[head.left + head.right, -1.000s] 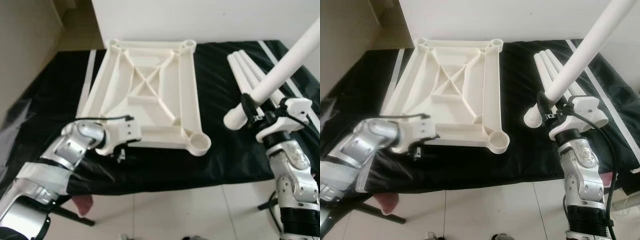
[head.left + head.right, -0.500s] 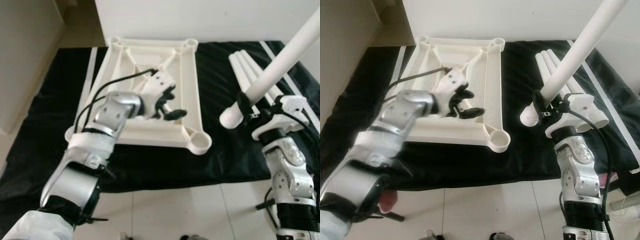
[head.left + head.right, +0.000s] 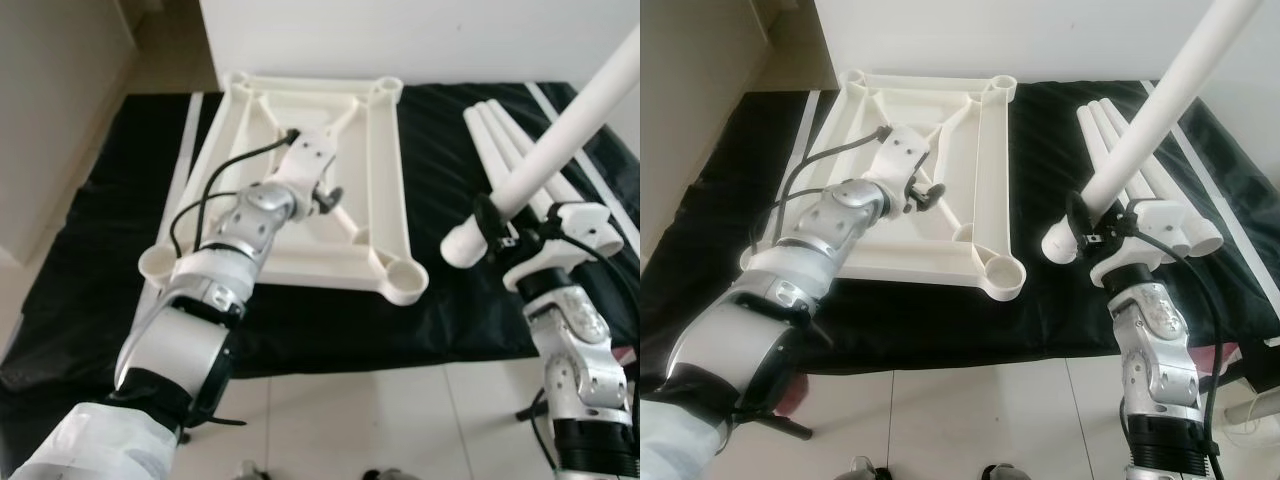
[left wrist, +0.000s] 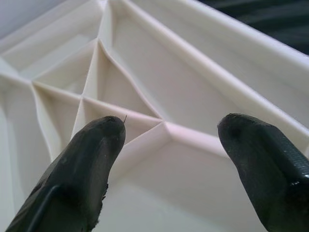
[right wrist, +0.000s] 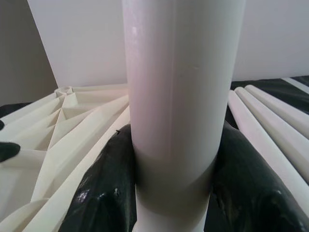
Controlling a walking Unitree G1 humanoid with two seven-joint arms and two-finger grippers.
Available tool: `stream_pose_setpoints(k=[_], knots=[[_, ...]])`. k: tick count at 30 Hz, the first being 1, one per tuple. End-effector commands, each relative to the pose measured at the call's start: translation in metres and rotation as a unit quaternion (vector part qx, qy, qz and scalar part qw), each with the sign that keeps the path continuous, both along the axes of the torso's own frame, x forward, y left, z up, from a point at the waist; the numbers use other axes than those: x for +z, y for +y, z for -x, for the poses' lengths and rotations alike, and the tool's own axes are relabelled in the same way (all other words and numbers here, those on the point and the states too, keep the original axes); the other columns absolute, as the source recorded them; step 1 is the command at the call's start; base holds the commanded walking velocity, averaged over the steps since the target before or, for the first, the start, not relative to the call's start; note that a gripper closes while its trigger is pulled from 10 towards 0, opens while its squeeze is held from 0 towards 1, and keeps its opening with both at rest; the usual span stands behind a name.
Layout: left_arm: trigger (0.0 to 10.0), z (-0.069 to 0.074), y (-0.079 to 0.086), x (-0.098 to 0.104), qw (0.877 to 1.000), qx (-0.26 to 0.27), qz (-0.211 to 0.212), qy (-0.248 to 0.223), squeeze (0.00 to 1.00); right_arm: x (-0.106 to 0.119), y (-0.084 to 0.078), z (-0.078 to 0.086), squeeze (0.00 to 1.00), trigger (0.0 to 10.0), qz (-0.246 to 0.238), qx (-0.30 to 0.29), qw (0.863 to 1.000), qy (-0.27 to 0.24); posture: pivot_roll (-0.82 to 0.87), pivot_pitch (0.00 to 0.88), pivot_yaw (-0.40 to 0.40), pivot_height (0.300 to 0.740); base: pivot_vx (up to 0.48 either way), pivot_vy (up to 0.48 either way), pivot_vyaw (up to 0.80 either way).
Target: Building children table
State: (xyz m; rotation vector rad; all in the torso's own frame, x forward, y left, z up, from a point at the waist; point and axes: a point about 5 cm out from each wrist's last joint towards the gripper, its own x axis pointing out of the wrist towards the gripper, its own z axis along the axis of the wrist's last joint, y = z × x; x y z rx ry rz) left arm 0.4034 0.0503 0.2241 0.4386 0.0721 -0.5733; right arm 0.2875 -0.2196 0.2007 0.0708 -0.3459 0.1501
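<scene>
- Head views: a white plastic tabletop [image 3: 300, 180] is lying upside down on a black cloth [image 3: 90, 250], ribs facing up, with a round leg socket [image 3: 407, 281] at the near corner, open and holding nothing. The left gripper [image 3: 925, 192] is hovering over the ribbed middle. The right gripper [image 3: 492, 222] is holding a long white table leg [image 3: 560, 130] near its lower end, tilted up and away. Three spare legs [image 3: 500, 140] are lying side by side on the cloth beside the tabletop.
- Left wrist view: the left gripper's fingers [image 4: 87, 169] are standing wide apart with nothing between them, above crossing ribs [image 4: 125, 116]. The thin ribs look stiff but slim; the thicker outer frame seems the safer place to grip.
- Right wrist view: both black fingers [image 5: 104, 188] are pressing tight against the leg's smooth round wall. The tube looks light, rigid and slippery, so gripping low is probably steadying it for the socket.
</scene>
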Motion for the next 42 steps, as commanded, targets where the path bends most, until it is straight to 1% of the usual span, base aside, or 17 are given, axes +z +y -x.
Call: stream_pose_setpoints(k=[1,4,8,9,12,15,19,23,26,28,29,31,32,33,36,39,42], knots=[[10.0,0.002,-0.009,0.001,1.000,-0.015,-0.001,-0.006,0.00,0.002,0.000,0.003,0.00,10.0,0.002,-0.002,1.000,-0.006,-0.12,0.143,0.042,0.740,0.000,0.000,0.00],[10.0,0.008,-0.023,-0.004,0.998,-0.067,0.007,0.007,0.00,0.002,0.000,0.003,0.00,10.0,0.002,-0.003,1.000,-0.005,-0.12,0.145,0.041,0.740,0.000,0.000,0.00],[10.0,0.011,-0.030,-0.009,0.996,-0.091,-0.010,0.005,0.00,0.002,0.000,0.003,0.00,10.0,0.001,-0.003,1.000,-0.005,-0.11,0.150,0.042,0.740,0.000,0.000,0.00],[10.0,0.018,-0.040,-0.019,0.991,-0.127,-0.044,0.004,0.00,0.002,0.000,0.004,0.00,10.0,0.001,-0.003,1.000,-0.005,-0.11,0.157,0.043,0.740,0.000,0.000,0.00],[10.0,0.024,-0.049,-0.026,0.984,-0.168,-0.065,0.007,0.00,0.002,0.000,0.004,0.00,10.0,0.002,-0.004,1.000,-0.004,-0.11,0.169,0.045,0.740,0.000,0.000,0.00],[10.0,0.038,-0.056,-0.040,0.963,-0.247,-0.095,0.044,0.00,0.002,-0.001,0.004,0.00,10.0,0.003,-0.005,1.000,-0.003,-0.10,0.177,0.048,0.740,0.000,0.000,0.00],[10.0,0.040,-0.056,-0.044,0.959,-0.257,-0.102,0.052,0.00,0.002,-0.001,0.004,0.00,10.0,0.003,-0.005,1.000,-0.003,-0.10,0.177,0.048,0.740,0.000,0.000,0.00],[10.0,0.041,-0.040,-0.060,0.947,-0.270,-0.166,0.060,0.00,0.004,-0.004,0.003,0.00,10.0,0.004,-0.008,1.000,-0.005,-0.10,0.176,0.051,0.740,0.000,0.000,0.00],[10.0,0.042,-0.032,-0.064,0.941,-0.278,-0.179,0.067,0.00,0.005,-0.004,0.003,0.00,10.0,0.005,-0.008,1.000,-0.006,-0.10,0.174,0.051,0.740,0.000,0.000,0.00],[10.0,0.045,-0.021,-0.068,0.930,-0.301,-0.193,0.082,0.00,0.006,-0.004,0.002,0.00,10.0,0.006,-0.007,1.000,-0.007,-0.10,0.170,0.050,0.740,0.000,0.000,0.00],[10.0,0.056,-0.008,-0.072,0.910,-0.348,-0.196,0.114,0.00,0.007,-0.005,0.001,0.00,10.0,0.009,-0.005,1.000,-0.008,-0.09,0.165,0.048,0.740,0.000,0.000,0.00],[10.0,0.056,-0.008,-0.072,0.910,-0.348,-0.196,0.114,0.00,0.007,-0.005,0.001,0.00,10.0,0.009,-0.005,1.000,-0.008,-0.09,0.165,0.048,0.740,0.000,0.000,0.00],[10.0,0.061,-0.004,-0.073,0.901,-0.366,-0.196,0.128,0.00,0.007,-0.005,0.000,0.00,10.0,0.009,-0.003,1.000,-0.008,-0.09,0.162,0.047,0.740,0.000,0.000,0.00],[10.0,0.071,0.006,-0.075,0.883,-0.397,-0.205,0.147,0.00,0.008,-0.005,-0.001,0.00,10.0,0.010,-0.002,1.000,-0.009,-0.08,0.159,0.046,0.740,0.000,0.000,0.00],[10.0,0.092,0.022,-0.077,0.847,-0.450,-0.212,0.188,0.00,0.011,-0.003,-0.007,0.00,10.0,0.010,0.005,1.000,-0.013,-0.07,0.142,0.039,0.740,0.000,0.000,0.00],[10.0,0.097,0.022,-0.075,0.841,-0.464,-0.202,0.192,0.00,0.012,0.000,-0.011,0.00,10.0,0.011,0.011,1.000,-0.016,-0.06,0.135,0.036,0.740,0.000,0.000,0.00],[10.0,0.095,0.011,-0.064,0.856,-0.457,-0.165,0.178,0.00,0.014,0.004,-0.016,0.00,10.0,0.013,0.021,1.000,-0.017,-0.05,0.121,0.028,0.740,0.000,0.000,0.00]])
